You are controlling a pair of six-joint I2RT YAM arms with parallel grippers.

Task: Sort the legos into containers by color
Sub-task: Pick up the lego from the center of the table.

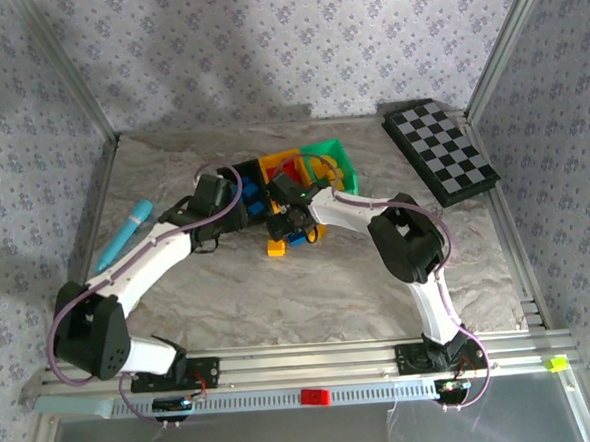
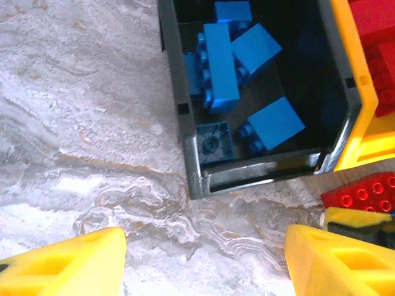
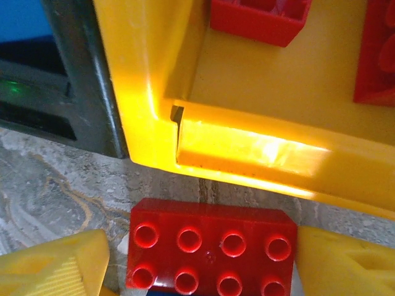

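from above, your left gripper (image 1: 239,206) and right gripper (image 1: 297,219) are crowding the near side of the black bin (image 1: 235,169), yellow bin (image 1: 272,164) and green bin (image 1: 336,156). left wrist: jaws are standing apart over bare surface (image 2: 92,123), with blue legos (image 2: 220,68) lying in the black bin. right wrist: jaws are loosely straddling a red lego (image 3: 210,246) beside the yellow bin.

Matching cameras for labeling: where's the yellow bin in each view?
Top external: yellow bin sits at mid-table toward the back, in the row of bins.
Left wrist: its wall runs down the right edge, upper part.
Right wrist: its corner and front wall span the upper and middle frame, with red legos inside.
Shared landmark: black bin, directly against its left side.
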